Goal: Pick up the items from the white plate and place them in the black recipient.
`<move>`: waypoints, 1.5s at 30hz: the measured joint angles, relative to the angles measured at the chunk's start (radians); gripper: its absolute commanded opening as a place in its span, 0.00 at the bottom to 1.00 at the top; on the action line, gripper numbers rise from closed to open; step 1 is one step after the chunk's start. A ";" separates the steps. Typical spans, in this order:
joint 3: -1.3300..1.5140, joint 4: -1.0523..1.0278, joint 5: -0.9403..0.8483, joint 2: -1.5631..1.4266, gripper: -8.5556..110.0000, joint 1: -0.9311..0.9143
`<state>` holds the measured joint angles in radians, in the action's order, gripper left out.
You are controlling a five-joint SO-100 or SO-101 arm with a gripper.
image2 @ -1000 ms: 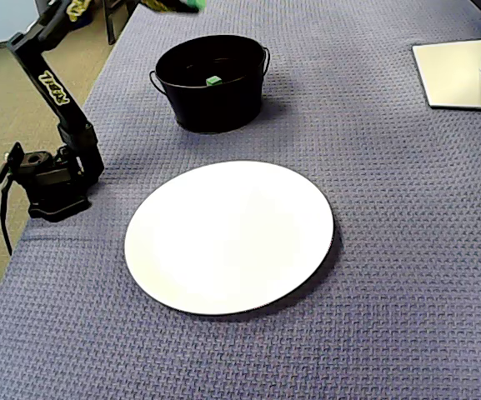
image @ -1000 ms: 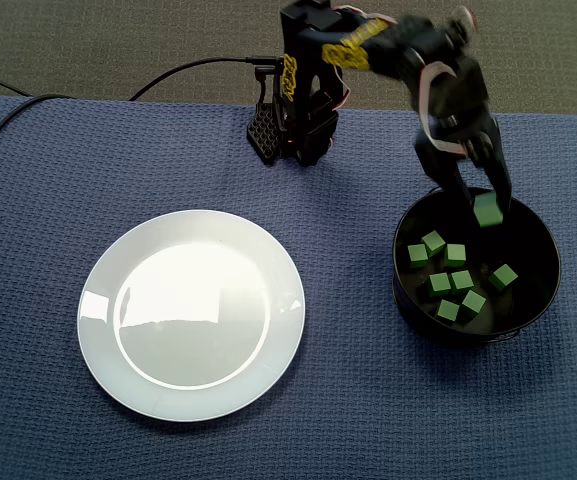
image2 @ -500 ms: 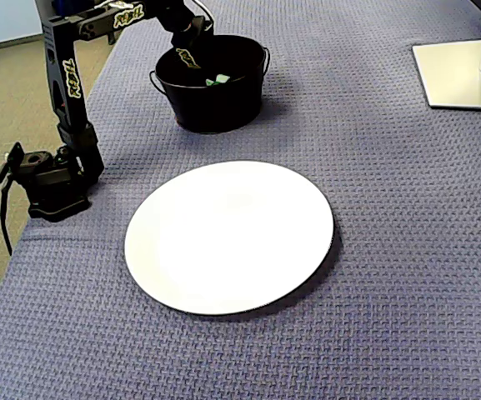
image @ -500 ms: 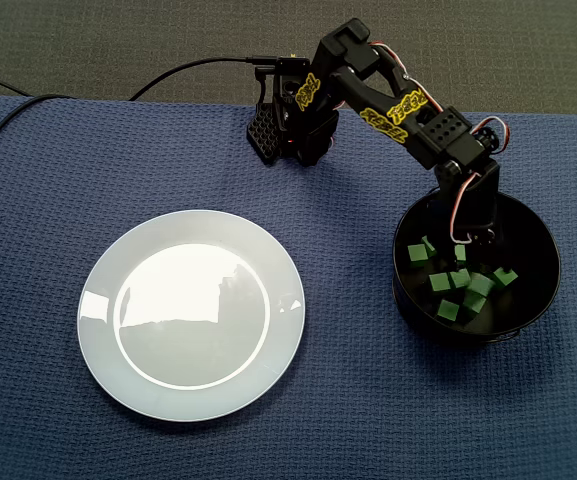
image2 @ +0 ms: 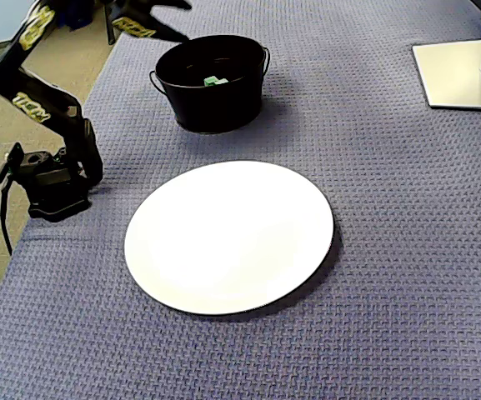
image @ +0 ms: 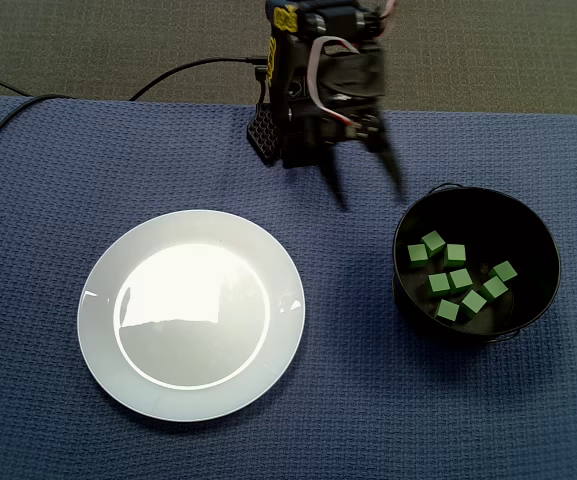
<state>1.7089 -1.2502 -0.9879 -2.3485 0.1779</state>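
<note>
**Cable** (image: 28, 100): dark lead, up and left of the white plate in a fixed view, running toward the arm.

**White plate** (image: 190, 314): round, glossy and bare; both fixed views show nothing on it (image2: 230, 236). It lies flat on the blue woven cloth (image: 68, 180).

**Arm base** (image: 298, 125): black, with yellow lettering, beyond the white plate's upper right edge.

**Gripper** (image: 372, 200): up and right of the white plate, hanging above the cloth between plate and bucket. Its two dark fingers are spread well apart and nothing is between them.

**Black bucket** (image: 524, 232): round and deep, well to the right of the white plate and standing upright. A wire handle shows in a fixed view (image2: 211, 92).

**Green cubes** (image: 455, 254): a loose cluster of small blocks, all on the bucket's floor, none on the white plate. Judged light, stiff and not fragile. Their flat opposite faces suit a two-finger pinch across the middle, while a corner grip would likely twist one free. With the plate cleared, the transfer looks finished.

**Monitor stand** (image2: 465, 71): pale flat foot, far up and right of the white plate in a fixed view.
</note>
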 measured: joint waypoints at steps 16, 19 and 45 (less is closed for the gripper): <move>1.003 0.167 -0.454 -0.653 0.07 -0.163; 1.152 0.170 -0.486 -0.733 0.07 -0.164; 1.269 -0.104 -0.486 -0.833 0.08 -0.249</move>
<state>2.9775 -1.3545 -1.4742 -3.1815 -0.0706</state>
